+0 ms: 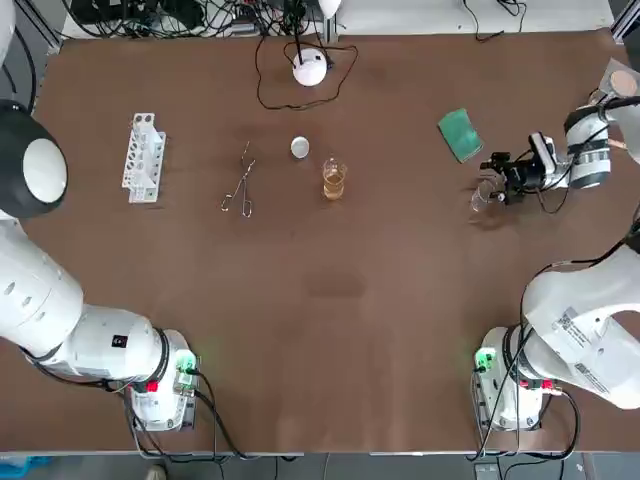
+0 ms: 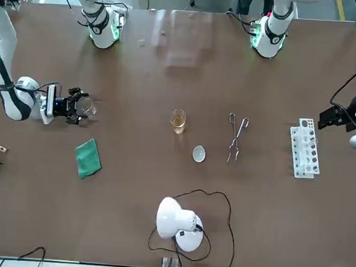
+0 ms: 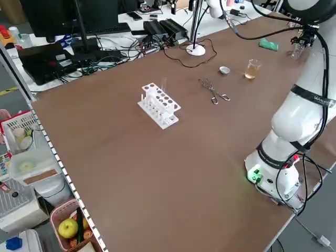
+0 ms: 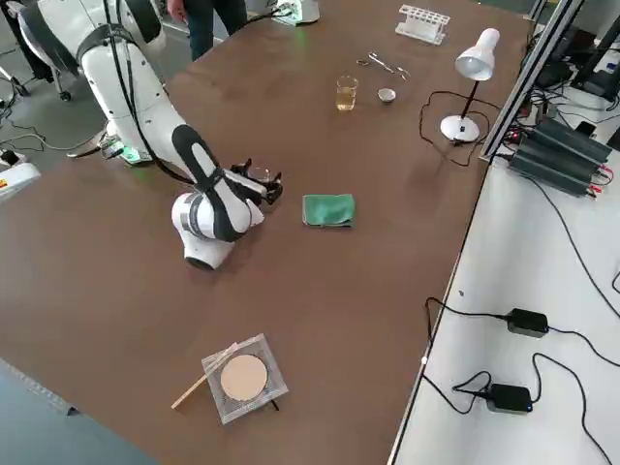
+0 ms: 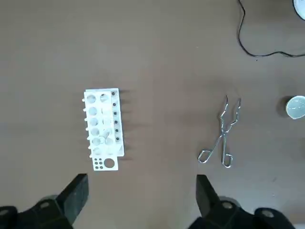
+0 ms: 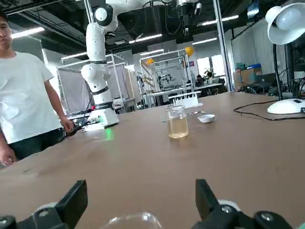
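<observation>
Hovering low just beside green cloth (image 1: 460, 134), your right gripper (image 6: 140, 188) lies sideways, fingers spread wide either side of empty glass (image 2: 86, 107), nothing clamped (side-on suits upright wall). Left gripper (image 5: 140, 191), well apart from cloth, open, empty, overlooking tube rack (image 5: 103, 129).

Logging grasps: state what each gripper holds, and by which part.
Nothing is held. The right gripper is open around the glass beaker, not touching; the left gripper is open above the test-tube rack.

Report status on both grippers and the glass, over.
Right gripper open, low, straddling empty glass. Left gripper open, high above tube rack. Green cloth near glass, apart.
</observation>
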Motion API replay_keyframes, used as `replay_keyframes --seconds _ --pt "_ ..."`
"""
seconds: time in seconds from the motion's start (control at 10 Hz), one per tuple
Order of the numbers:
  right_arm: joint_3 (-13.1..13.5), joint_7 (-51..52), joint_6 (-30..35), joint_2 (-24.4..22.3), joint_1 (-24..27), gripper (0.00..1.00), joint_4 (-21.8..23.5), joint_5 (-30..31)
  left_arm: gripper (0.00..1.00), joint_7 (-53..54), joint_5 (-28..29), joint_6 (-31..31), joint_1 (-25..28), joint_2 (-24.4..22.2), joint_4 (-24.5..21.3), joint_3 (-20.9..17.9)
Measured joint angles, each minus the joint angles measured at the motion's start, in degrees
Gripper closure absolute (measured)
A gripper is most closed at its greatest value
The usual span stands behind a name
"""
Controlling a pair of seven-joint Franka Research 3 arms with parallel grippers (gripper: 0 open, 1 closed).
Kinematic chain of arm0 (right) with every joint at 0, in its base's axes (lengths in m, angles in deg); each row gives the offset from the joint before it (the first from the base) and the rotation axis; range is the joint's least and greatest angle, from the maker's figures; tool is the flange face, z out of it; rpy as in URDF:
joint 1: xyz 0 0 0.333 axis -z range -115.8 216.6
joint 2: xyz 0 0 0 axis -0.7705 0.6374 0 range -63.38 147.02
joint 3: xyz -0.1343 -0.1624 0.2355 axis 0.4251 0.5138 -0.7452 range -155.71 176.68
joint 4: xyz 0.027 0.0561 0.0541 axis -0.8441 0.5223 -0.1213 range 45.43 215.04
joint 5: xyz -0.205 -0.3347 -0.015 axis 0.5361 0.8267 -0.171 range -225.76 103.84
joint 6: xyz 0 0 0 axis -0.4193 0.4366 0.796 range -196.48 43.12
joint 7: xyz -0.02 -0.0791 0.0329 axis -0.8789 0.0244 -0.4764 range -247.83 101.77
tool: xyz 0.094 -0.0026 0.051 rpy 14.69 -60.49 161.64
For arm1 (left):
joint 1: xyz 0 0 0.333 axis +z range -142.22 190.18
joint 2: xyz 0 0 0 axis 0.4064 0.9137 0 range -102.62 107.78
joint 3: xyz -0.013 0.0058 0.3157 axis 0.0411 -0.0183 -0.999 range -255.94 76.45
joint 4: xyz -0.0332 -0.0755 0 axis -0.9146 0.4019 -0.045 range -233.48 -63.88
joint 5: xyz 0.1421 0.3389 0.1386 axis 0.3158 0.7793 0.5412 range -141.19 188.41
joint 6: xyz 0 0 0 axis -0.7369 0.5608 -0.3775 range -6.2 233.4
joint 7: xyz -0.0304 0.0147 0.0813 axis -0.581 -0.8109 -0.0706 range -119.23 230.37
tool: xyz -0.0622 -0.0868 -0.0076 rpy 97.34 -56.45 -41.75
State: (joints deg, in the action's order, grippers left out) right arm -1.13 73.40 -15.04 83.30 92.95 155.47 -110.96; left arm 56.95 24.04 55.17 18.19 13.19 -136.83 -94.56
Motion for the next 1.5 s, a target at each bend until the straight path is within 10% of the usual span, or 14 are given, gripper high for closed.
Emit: replay_keyframes --seconds 1.0,1.5 --pt "-0.9 -54.1 -2.5 -28.9 -13.3 0.0 -2.7 -1.9 0.0 0.0 0.0 0.0 0.0 0.0 0.0 0.0" --pt "-0.9 -83.1 -8.8 -34.1 -22.3 0.0 -9.8 1.9 0.0 0.0 0.0 0.0 0.0 0.0 0.0 0.0"
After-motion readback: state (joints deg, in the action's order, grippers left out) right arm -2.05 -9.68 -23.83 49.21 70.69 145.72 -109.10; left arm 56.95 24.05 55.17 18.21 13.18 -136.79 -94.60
